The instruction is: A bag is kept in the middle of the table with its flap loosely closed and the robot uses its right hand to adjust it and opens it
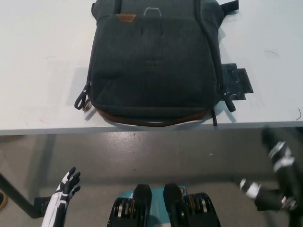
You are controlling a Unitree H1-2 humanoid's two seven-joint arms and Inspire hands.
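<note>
The bag (154,66) lies flat on the white counter (42,71), about in the middle of it. It is dark grey with a brown bottom edge, and that bottom edge sits right at the counter's near side, close to me. The flap covers the front of the bag and looks closed. A small metal clasp (152,11) shows near the far end, and next to it is a little brown patch (126,18). Zipper pulls (83,100) hang out on the left side. A dark flat piece (235,81) lies on the counter just beside the bag's right edge.

My right hand (279,182) is black and it is down low, below the counter's edge and off to the right. It is blurry, but it is open. It is well apart from the bag and touches nothing.

My left hand (66,188) is white. It rests low on the left, with its fingers spread and nothing in it.

I think I am at the very start. The flap has not been touched yet. Next I need to lift my right hand up over the counter's edge and bring it to the bag. Then I must find the flap's edge before I can fix it and open it.
</note>
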